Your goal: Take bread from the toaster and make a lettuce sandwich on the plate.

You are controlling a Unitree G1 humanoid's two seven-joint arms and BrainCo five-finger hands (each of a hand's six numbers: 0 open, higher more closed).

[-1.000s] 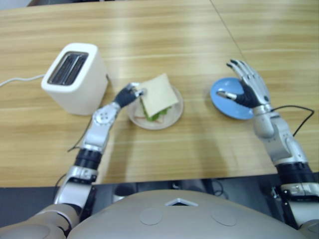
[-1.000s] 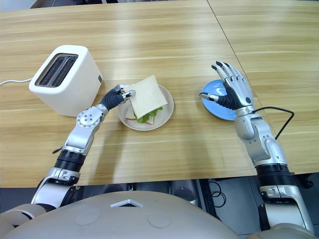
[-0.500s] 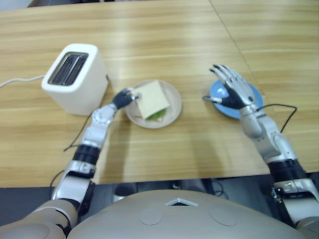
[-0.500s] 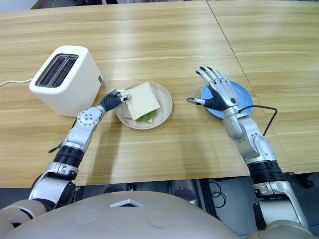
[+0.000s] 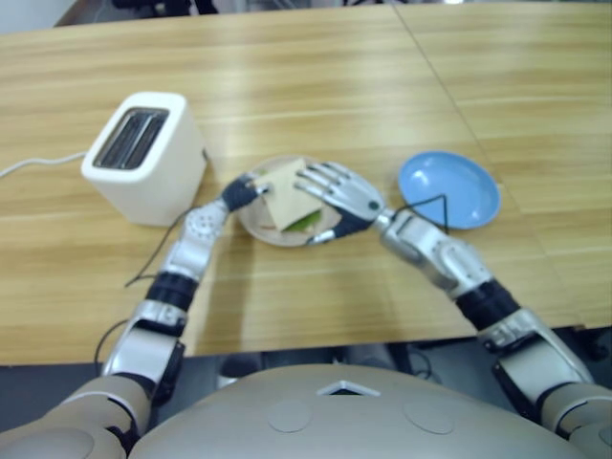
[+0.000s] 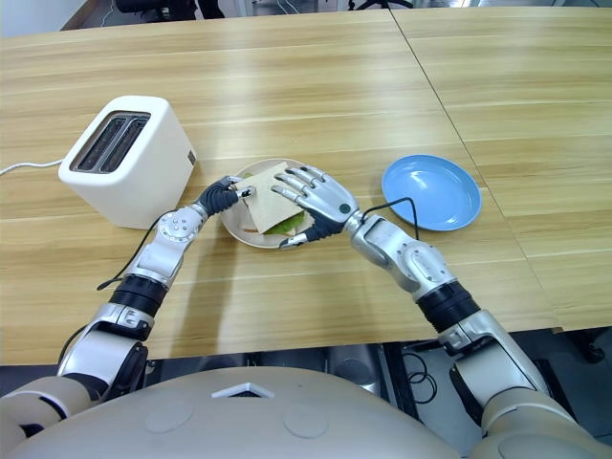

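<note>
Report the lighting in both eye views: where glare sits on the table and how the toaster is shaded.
Right eye view: soft, even light from above, with pale glare bands on the table behind the toaster. The toaster's right face is shaded and there is only a faint shadow at its base. Left eye view: the same sheen on the far tabletop, and the blue plate has a mild gleam but no hard highlight.

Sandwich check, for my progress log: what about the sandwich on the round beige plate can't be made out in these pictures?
- The top white bread slice: right part covered by the open right hand, both views; contact unclear.
- The green lettuce: only an edge peeks out; the slice hides the rest.
- Anything under the lettuce: hidden except an edge of the bottom bread slice, both views.
- The white toaster slots: too dark to see inside.
</note>
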